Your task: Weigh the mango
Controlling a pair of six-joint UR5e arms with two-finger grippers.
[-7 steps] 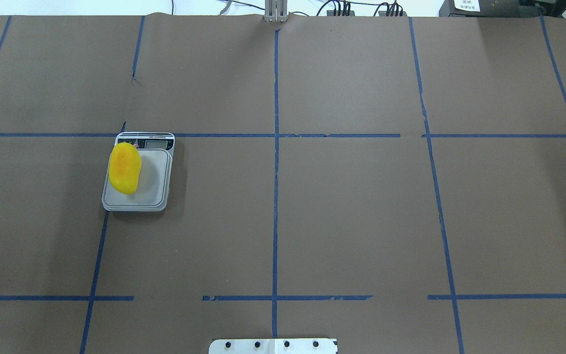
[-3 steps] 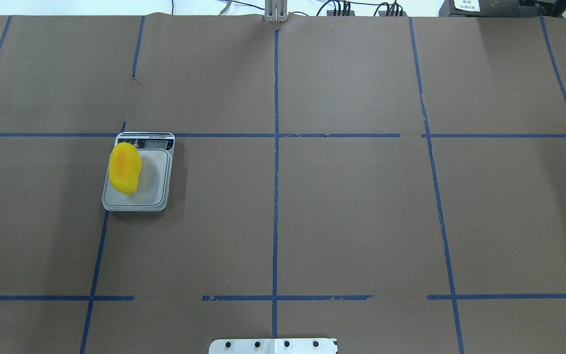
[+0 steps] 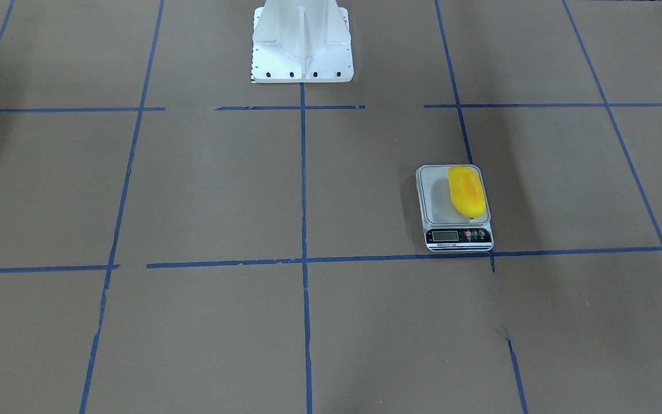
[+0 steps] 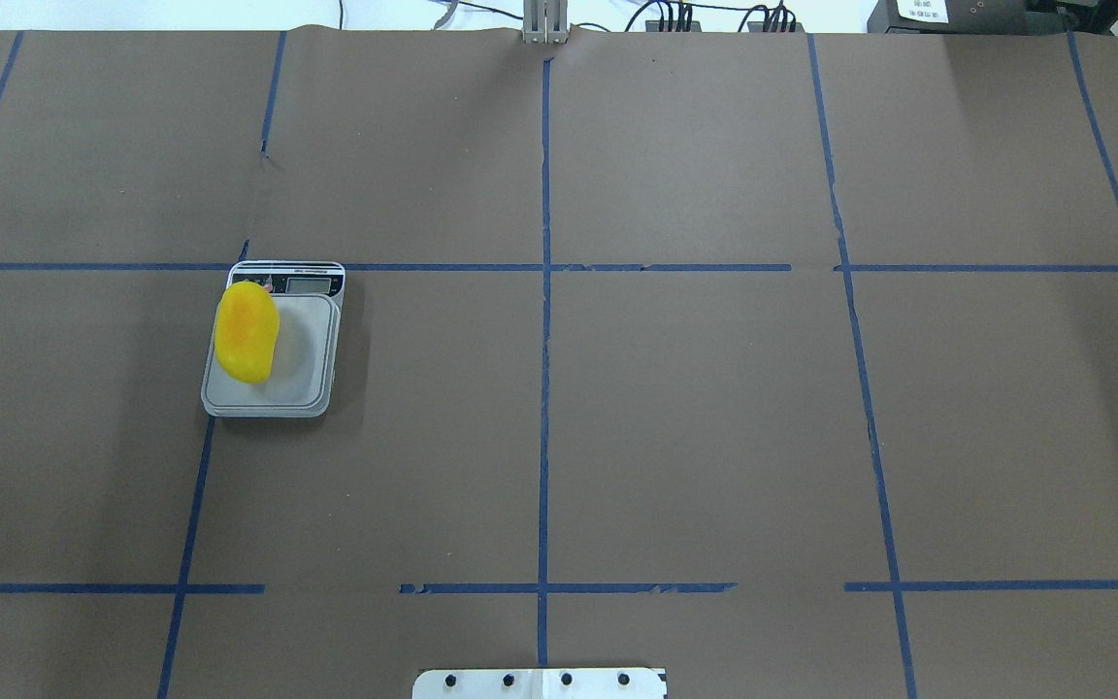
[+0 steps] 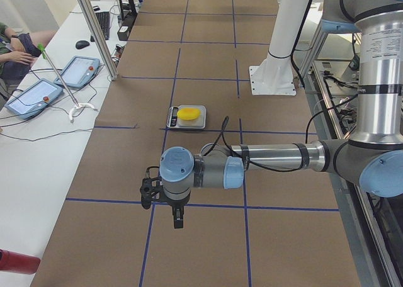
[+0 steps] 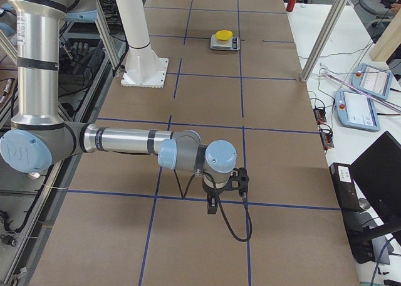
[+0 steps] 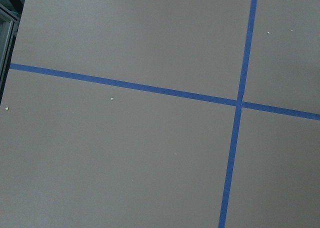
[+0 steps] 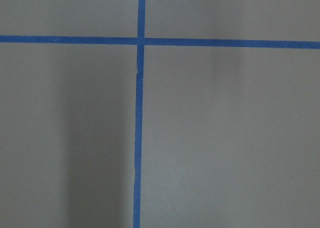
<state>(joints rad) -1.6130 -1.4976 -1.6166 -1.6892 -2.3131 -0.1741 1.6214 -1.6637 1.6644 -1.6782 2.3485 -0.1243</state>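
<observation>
Nothing on the table has moved over the last second. The small, smooth, bright yellow oblong mango (image 4: 246, 332) with an orange blush lies exactly where it lay, on the flat grey-and-white digital kitchen scale (image 4: 312, 361), and no arm has come into the overhead view. I judge the placing done, with only the reading left. The scale's small grey display (image 3: 445, 235) is too small to read. The mango sits off-centre, along the platform edge on the robot's left, with one end close to the display strip, so there is little margin on that side.

Both claws are well apart from it. The left claw (image 5: 178, 219) hangs pointing down over a crossing of tape lines, with the scale farther along the table beyond it. The right claw (image 6: 213, 206) hangs the same way near the opposite end, with the scale far beyond it. I cannot tell how far either is spread. Neither wrist camera shows fingers or anything held, only table.

The table is covered in matte brown paper (image 7: 125, 153), gridded with blue tape strips (image 8: 138, 138) that have gaps in places. A white metal pedestal (image 3: 302, 40) stands at the robot's edge. Beyond the left claw, on the side away from the robot, a white bench carries grey teach pendants (image 5: 28, 97) and an operator's arm (image 5: 16, 48) rests there.
</observation>
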